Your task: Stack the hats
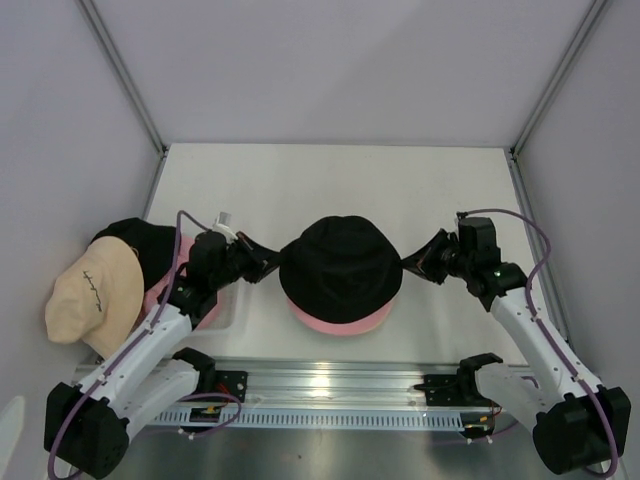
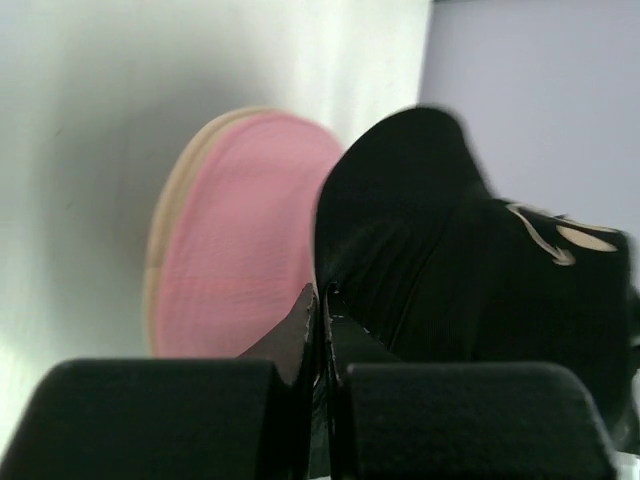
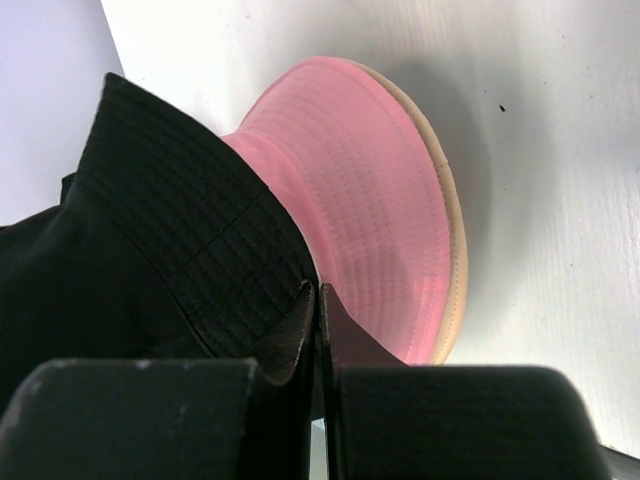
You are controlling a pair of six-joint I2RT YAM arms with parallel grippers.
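In the middle of the bench (image 1: 330,180), a black hat (image 1: 340,265) lies over a pink hat (image 1: 340,322), covering all but the pink hat's near brim. The left gripper (image 1: 268,268) is clamped on the black hat's left brim edge and the right gripper (image 1: 408,265) on its right, each with its fingers pressed together on the fabric. At the bench's left edge, a cream-beige hat (image 1: 95,290) leans against a second black hat (image 1: 140,240).

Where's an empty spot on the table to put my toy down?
Bare table stretches behind the black hat to the back wall. Smaller patch: between pink hat and right arm. Crowded: left edge, with the hat pile and left arm.
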